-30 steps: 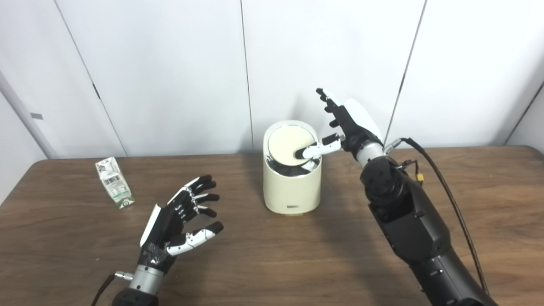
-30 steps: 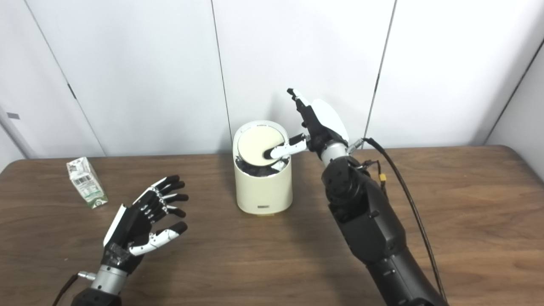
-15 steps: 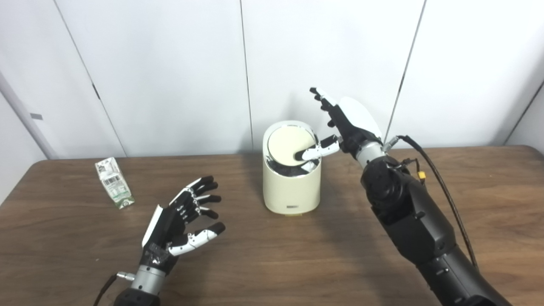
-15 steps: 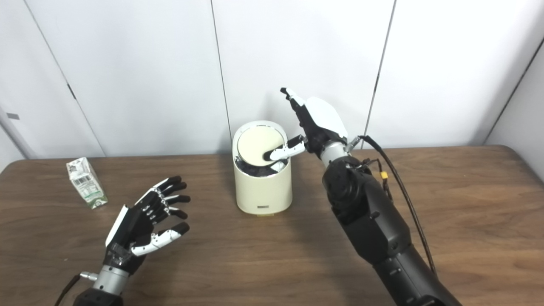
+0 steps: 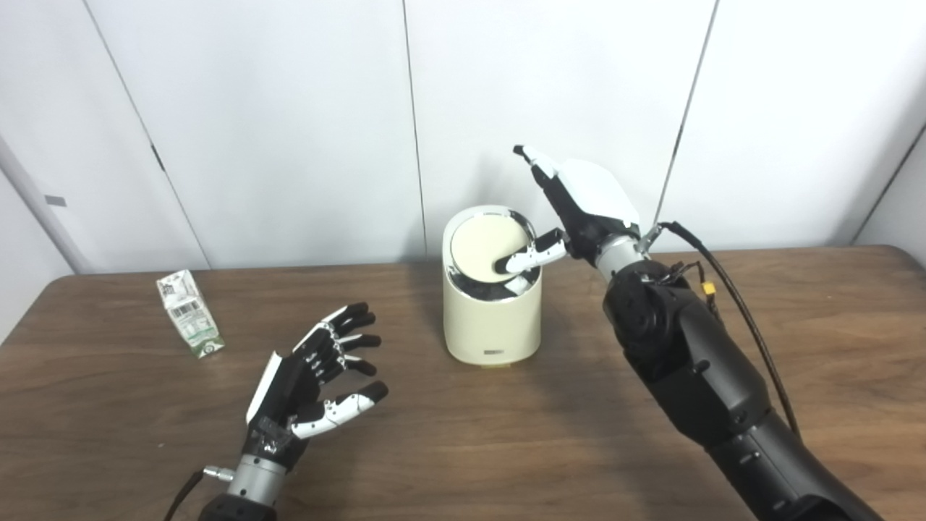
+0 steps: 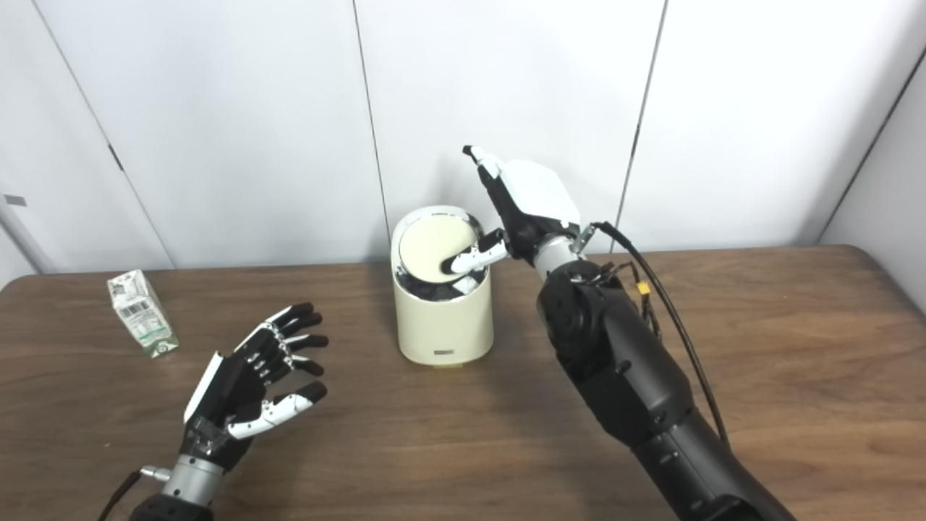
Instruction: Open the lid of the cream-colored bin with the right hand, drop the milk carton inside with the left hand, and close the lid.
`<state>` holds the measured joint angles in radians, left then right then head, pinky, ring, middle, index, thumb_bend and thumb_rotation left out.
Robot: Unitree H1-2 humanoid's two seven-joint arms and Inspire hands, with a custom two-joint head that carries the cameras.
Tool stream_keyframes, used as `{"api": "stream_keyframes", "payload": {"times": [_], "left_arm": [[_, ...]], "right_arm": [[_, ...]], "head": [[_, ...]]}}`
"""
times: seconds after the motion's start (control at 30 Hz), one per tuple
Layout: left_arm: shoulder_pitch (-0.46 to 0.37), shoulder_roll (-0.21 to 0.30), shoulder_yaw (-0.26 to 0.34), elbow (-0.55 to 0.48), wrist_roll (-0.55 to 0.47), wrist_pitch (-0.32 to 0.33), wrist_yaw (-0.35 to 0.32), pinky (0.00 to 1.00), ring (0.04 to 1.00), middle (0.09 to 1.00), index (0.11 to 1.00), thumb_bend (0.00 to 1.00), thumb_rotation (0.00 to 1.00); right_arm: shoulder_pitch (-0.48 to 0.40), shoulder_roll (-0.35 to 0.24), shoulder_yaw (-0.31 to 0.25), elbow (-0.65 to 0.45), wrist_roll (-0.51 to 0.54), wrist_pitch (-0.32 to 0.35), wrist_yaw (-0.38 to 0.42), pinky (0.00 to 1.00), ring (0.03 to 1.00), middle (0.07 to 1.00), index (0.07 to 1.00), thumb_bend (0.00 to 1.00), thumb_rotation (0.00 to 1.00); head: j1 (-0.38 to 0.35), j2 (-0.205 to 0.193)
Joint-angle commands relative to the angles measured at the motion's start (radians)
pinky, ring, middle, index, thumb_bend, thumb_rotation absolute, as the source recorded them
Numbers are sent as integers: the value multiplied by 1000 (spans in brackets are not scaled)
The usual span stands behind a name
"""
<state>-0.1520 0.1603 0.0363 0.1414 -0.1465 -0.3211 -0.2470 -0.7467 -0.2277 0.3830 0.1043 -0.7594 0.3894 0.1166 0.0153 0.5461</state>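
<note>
**Right thumb on the bin lid, carton untouched at the left**

A cream-coloured cylindrical bin (image 5: 493, 318) stands upright near the middle of the dark brown wooden tabletop (image 5: 463, 441), close to the white panelled wall (image 5: 289, 108) behind it. Its round cream swing lid (image 5: 482, 247) sits inside a shiny chrome rim and is shut, with a dark shiny band showing along the near edge.

The right hand (image 5: 579, 206), black with a white back plate, is raised just to the right of the bin's top. Its fingers (image 5: 534, 161) are stretched out and point up and to the left, apart from the bin, holding nothing. Only its white thumb (image 5: 527, 257) reaches sideways over the rim, the dark tip resting on the right part of the lid. The black right forearm (image 5: 694, 369) runs down to the bottom right corner, with a black cable (image 5: 752, 340) looped along it.

The small white and green milk carton (image 5: 188, 312) stands on the tabletop at the far left, leaning slightly, well apart from the bin and from both hands.

The left hand (image 5: 307, 376) hovers low over the tabletop in front and to the left of the bin, between carton and bin but touching neither. Its palm faces right, fingers spread and slightly curled, thumb out below them, and it is empty.
</note>
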Motion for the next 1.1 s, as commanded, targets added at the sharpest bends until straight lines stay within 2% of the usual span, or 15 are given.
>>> {"api": "stream_keyframes", "payload": {"times": [0.0,0.13,0.3,0.5,0.63,0.73,0.8,0.87,0.93,1.07], "left_arm": [[13,-14,-10,5,-1,-9,7,578,747,837,870,703,141],[11,-13,-9,9,-11,-2,2,585,751,834,870,700,118],[11,-10,-10,15,0,-18,3,586,747,834,872,698,133],[15,-8,-10,12,-2,-15,2,585,749,838,870,696,145],[14,-6,-10,9,0,-14,3,564,742,838,871,707,155],[13,-5,-10,10,-6,-12,-1,569,746,839,873,709,153],[12,-3,-10,12,-9,-14,-4,575,749,841,874,706,154],[11,-1,-9,13,-12,-15,-5,576,748,842,874,706,156],[12,0,-8,11,-12,-12,-4,571,748,844,873,702,149],[13,2,-7,7,-12,-9,-4,570,748,843,872,712,158]], "right_arm": [[-14,12,-7,-30,-7,-8,-1,733,885,932,954,881,292],[-4,27,-46,-50,11,-17,-28,694,845,906,934,876,306],[20,28,-76,-131,10,-6,-12,715,848,898,930,860,308],[59,29,-135,-208,64,-11,-6,691,848,912,926,835,304],[99,30,-195,-267,123,-10,-3,656,840,922,932,794,288],[145,39,-257,-299,214,-33,-10,646,852,932,939,789,232],[180,29,-276,-314,234,-58,-19,652,842,920,937,796,246],[241,13,-293,-350,255,-83,-23,694,848,911,923,788,264],[296,1,-311,-370,288,-115,-26,774,895,940,932,773,277],[386,-9,-348,-356,377,-215,-33,804,891,970,924,803,284]], "head": [[-1,1],[-1,0],[-5,2],[-1,3],[-4,4],[-3,2],[-4,3],[-7,1],[-8,1],[-8,0]]}}
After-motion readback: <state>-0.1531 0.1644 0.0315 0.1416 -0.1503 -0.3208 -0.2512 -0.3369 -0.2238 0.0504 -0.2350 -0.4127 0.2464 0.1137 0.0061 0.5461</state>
